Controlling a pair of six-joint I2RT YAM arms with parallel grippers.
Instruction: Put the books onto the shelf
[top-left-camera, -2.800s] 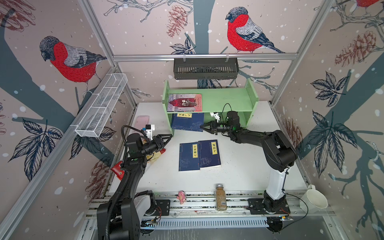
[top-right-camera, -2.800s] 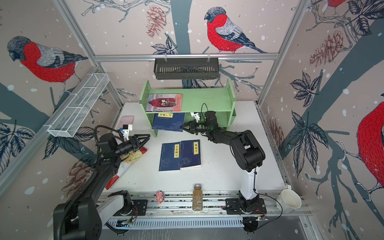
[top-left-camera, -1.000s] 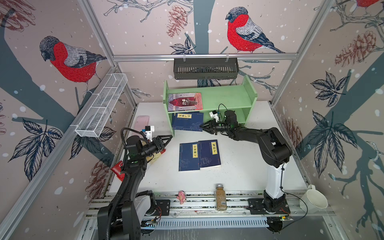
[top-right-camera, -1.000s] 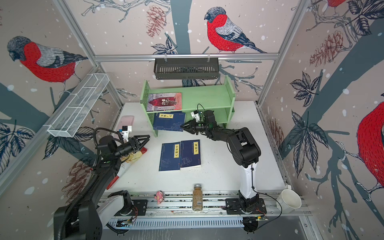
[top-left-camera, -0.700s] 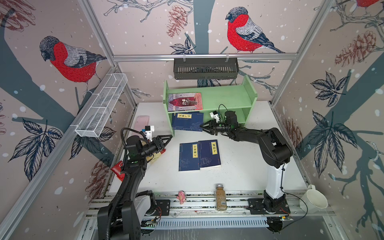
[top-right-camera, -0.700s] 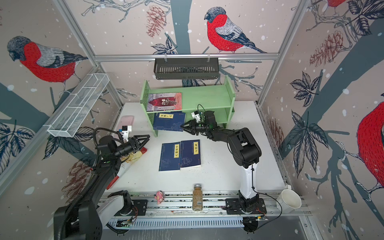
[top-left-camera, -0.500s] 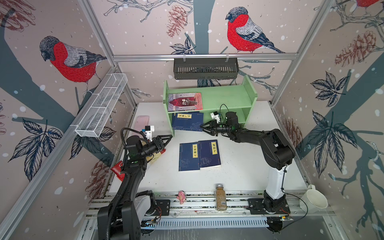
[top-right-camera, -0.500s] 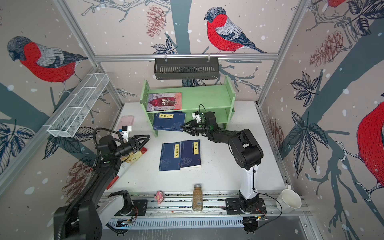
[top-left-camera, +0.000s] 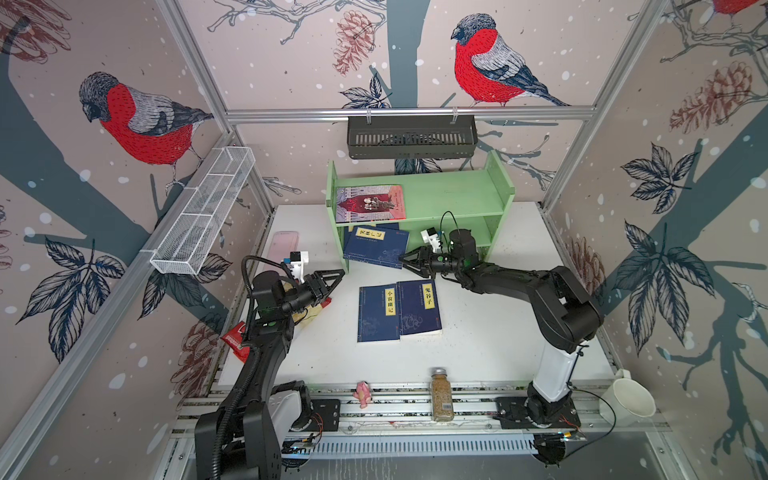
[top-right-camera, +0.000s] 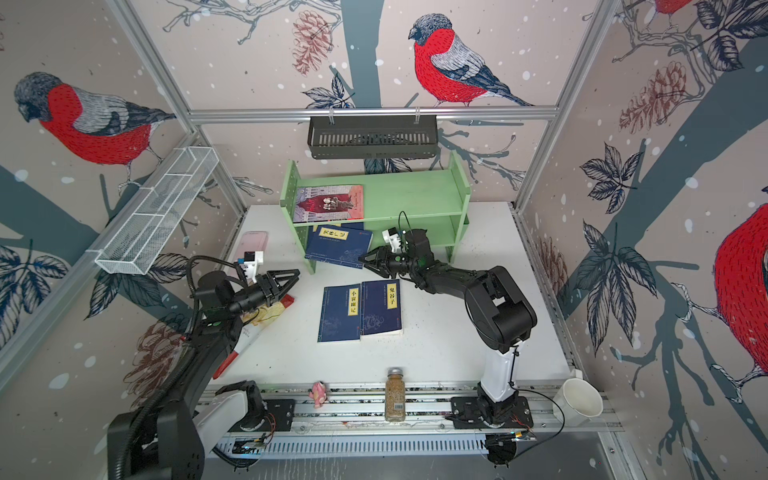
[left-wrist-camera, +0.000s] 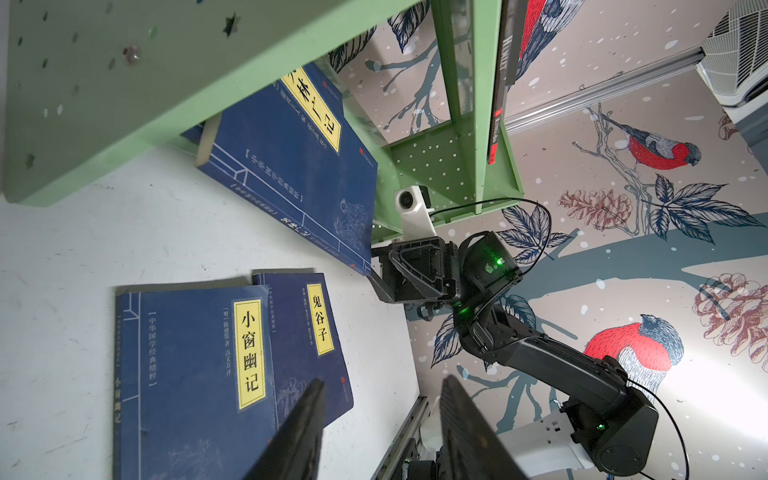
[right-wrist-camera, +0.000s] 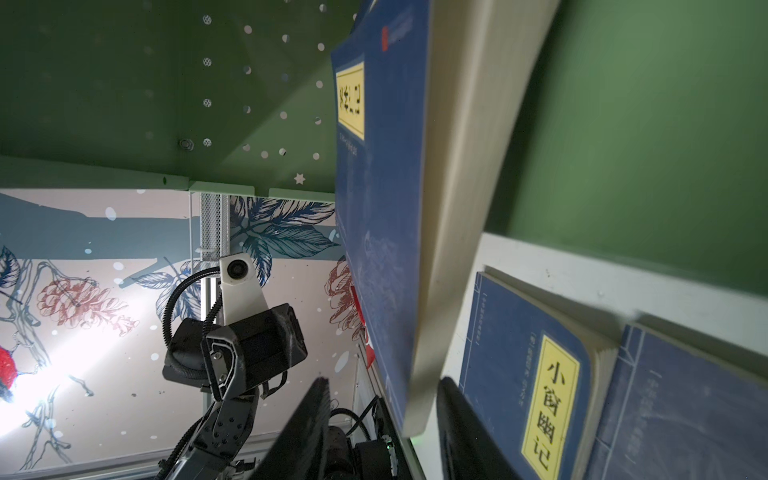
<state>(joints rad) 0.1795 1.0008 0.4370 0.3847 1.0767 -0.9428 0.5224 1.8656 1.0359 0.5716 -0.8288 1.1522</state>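
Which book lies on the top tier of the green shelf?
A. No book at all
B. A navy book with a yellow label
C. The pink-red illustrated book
C: in both top views the pink-red illustrated book lies flat on the left part of the top board of the shelf.

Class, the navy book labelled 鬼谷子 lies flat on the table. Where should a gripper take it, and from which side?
Probably its free long edge, coming from the right arm's side. The 鬼谷子 book lies flat with its other long edge against the neighbouring navy book, while this edge borders only table, nearest the right gripper.
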